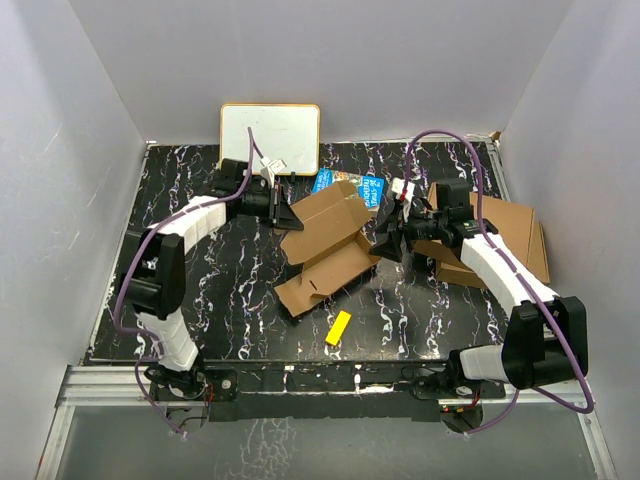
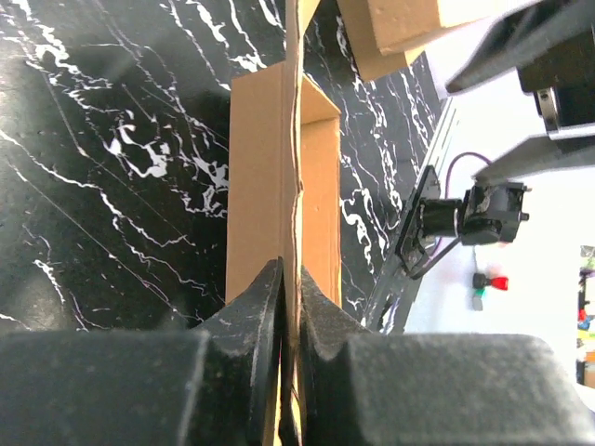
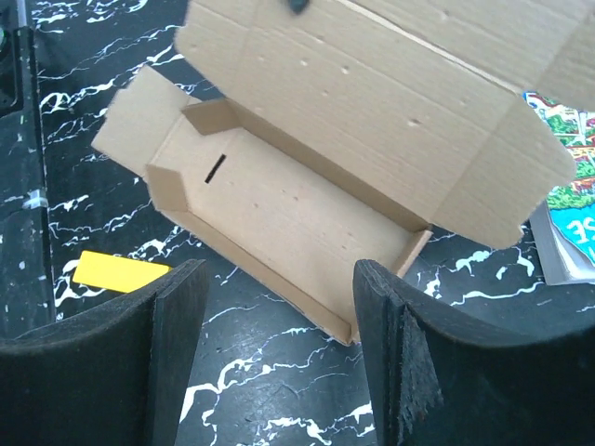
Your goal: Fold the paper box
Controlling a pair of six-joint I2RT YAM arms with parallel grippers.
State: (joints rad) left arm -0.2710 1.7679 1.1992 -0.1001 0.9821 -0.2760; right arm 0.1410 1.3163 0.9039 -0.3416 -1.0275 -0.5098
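The paper box (image 1: 325, 245) lies half folded in the middle of the black marbled table, its shallow tray (image 3: 279, 204) open upward and its lid panel (image 3: 372, 93) raised. My left gripper (image 1: 290, 213) is at the box's far left side, shut on the thin edge of an upright flap (image 2: 296, 167); both black fingers (image 2: 258, 316) press the cardboard between them. My right gripper (image 1: 385, 243) hovers just off the tray's right end. It is open, with a corner of the tray and bare table in view between its fingers (image 3: 177, 316).
A yellow block (image 1: 338, 328) lies near the front edge, below the box. A whiteboard (image 1: 270, 135) stands at the back left. A blue packet (image 1: 345, 182) lies behind the box. Larger brown cardboard boxes (image 1: 510, 235) sit at the right under the right arm.
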